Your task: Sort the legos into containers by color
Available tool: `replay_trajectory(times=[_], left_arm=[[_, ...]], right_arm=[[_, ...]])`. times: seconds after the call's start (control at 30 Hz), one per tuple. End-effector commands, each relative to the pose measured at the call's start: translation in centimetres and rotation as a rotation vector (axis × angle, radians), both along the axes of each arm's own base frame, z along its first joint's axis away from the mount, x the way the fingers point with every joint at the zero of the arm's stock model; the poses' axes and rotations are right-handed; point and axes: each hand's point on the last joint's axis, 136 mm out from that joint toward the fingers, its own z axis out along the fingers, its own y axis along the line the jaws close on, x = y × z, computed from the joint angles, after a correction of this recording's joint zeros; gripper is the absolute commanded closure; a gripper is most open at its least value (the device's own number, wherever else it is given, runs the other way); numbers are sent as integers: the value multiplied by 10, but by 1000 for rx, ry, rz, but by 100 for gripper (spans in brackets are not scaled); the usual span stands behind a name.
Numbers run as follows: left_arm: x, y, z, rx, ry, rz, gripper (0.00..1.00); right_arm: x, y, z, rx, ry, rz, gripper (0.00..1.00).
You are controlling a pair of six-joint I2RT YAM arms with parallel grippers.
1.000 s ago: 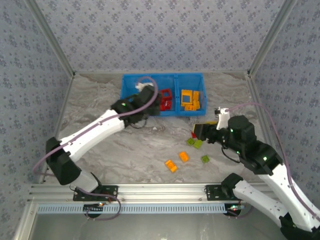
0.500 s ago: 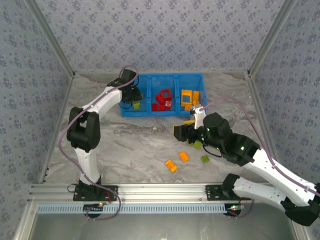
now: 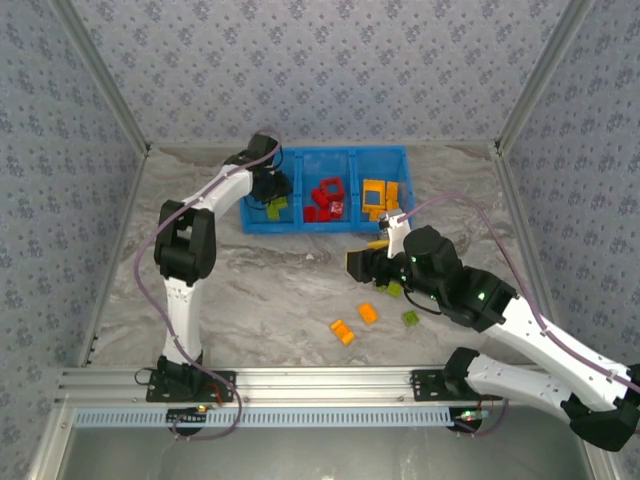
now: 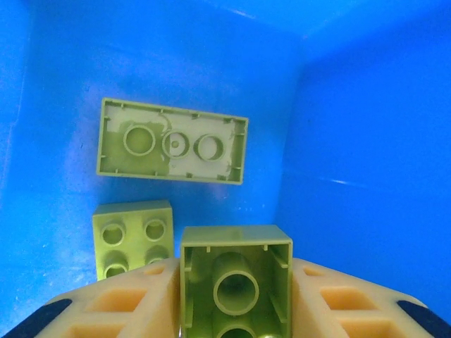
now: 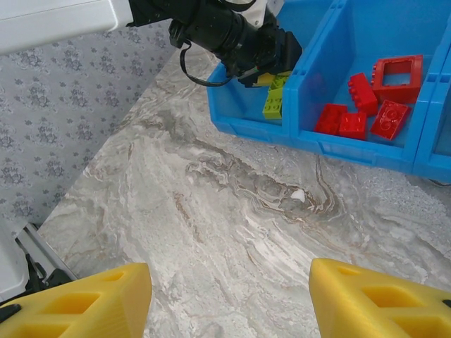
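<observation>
My left end effector (image 4: 236, 304) is clamped on a green brick (image 4: 236, 278) inside the left compartment of the bin (image 3: 330, 227). My right end effector (image 5: 229, 303) gapes wide, empty, in front of the bin.

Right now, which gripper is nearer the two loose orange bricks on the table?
Right. The right gripper hovers just beyond the orange bricks; the left gripper is away inside the bin's left compartment, holding a green brick.

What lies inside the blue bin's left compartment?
A long lime green brick, upside down, and a square green brick, studs up. The left gripper holds a third brick there, hiding whatever lies beneath.
</observation>
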Motion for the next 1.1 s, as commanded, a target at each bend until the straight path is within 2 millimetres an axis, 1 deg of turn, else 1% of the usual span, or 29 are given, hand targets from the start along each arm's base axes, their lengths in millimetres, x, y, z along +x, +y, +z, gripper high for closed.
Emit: replay_trajectory(times=[0.0, 0.1, 0.17, 0.3, 0.43, 0.6, 0.67, 0.77, 0.83, 0.9, 0.97, 1.0, 1.07], left_arm=[[-2, 1, -2, -6, 22, 1, 58], [-5, 2, -3, 1, 32, -2, 54], [-6, 4, 1, 0, 23, -2, 51], [-9, 7, 16, 3, -5, 1, 48], [-12, 12, 41, 13, -52, 11, 45], [-23, 23, 79, 19, -125, 43, 42], [-31, 26, 93, 20, -151, 52, 41], [-44, 31, 108, 15, -172, 58, 41], [-55, 35, 116, 9, -186, 64, 41], [-68, 38, 128, -2, -210, 65, 41], [-87, 38, 144, -16, -241, 45, 42], [-100, 34, 152, -26, -263, 20, 41], [-129, 25, 167, -44, -313, -43, 41]], right_arm=[[2, 0, 6, 18, -37, -6, 37], [5, 0, 15, 22, -89, -15, 36], [6, 4, 21, 21, -135, -2, 36], [5, 23, 29, -36, -206, 65, 35], [-2, 50, 37, -100, -291, 129, 35], [-7, 69, 45, -154, -402, 120, 34], [-11, 80, 42, -202, -427, 132, 34], [-20, 96, 36, -264, -459, 167, 34], [-27, 104, 30, -307, -458, 184, 34], [-29, 100, 25, -331, -435, 163, 33], [-25, 82, 7, -376, -337, 92, 32], [-23, 70, -7, -414, -269, 64, 32], [-29, 48, -40, -489, -140, 45, 32]])
